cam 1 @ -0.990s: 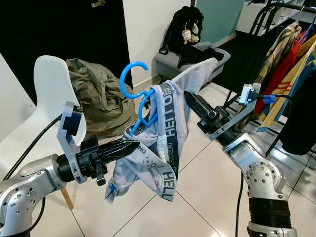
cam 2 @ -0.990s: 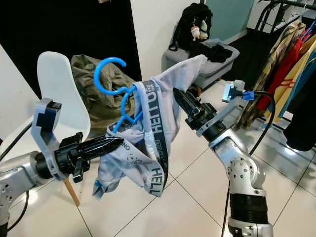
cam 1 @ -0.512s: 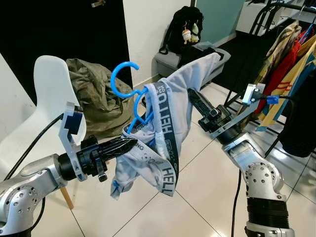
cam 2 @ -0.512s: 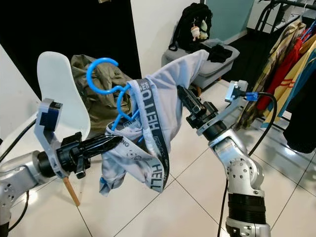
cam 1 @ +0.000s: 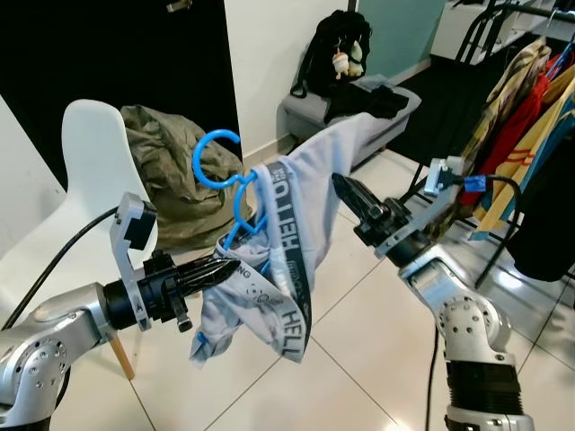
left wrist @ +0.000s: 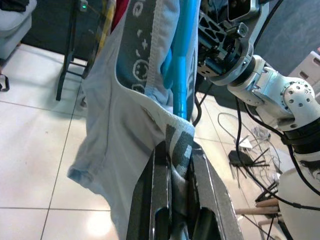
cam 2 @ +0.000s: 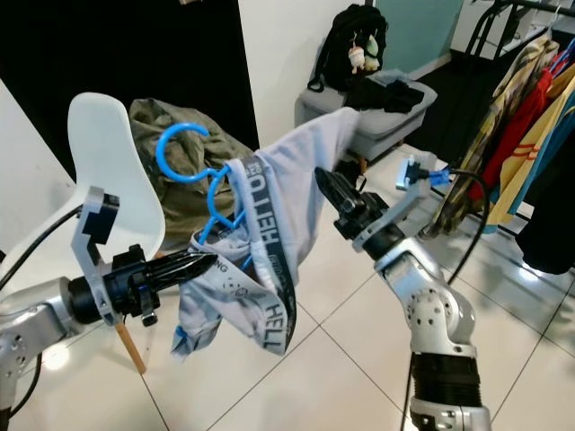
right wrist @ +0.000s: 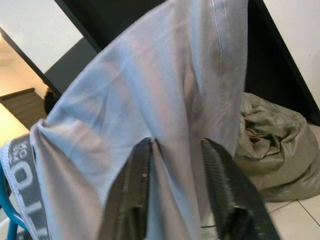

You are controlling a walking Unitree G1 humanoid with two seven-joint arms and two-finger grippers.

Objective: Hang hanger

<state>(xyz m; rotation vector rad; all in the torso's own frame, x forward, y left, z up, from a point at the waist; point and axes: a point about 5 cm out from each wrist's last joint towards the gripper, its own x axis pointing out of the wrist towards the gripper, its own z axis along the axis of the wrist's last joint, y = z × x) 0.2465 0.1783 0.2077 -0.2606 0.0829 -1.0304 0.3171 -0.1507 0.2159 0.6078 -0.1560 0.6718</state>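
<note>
My left end effector holds up a blue hanger draped with grey underwear.

My left end effector (cam 1: 235, 263), at 8 o'clock, has its fingers pinched together on the patterned waistband of the grey underwear (cam 1: 287, 233). The blue hanger (cam 1: 225, 171) rises from the cloth at about 10 o'clock, its hook free in the air. My right end effector (cam 1: 346, 193), at 3 o'clock, has its fingers apart and in front of the fabric. Beyond stand a white chair (cam 1: 90, 144), an olive jacket (cam 1: 171, 162), and a clothes rack (cam 1: 530, 81) at 2 o'clock.
</note>
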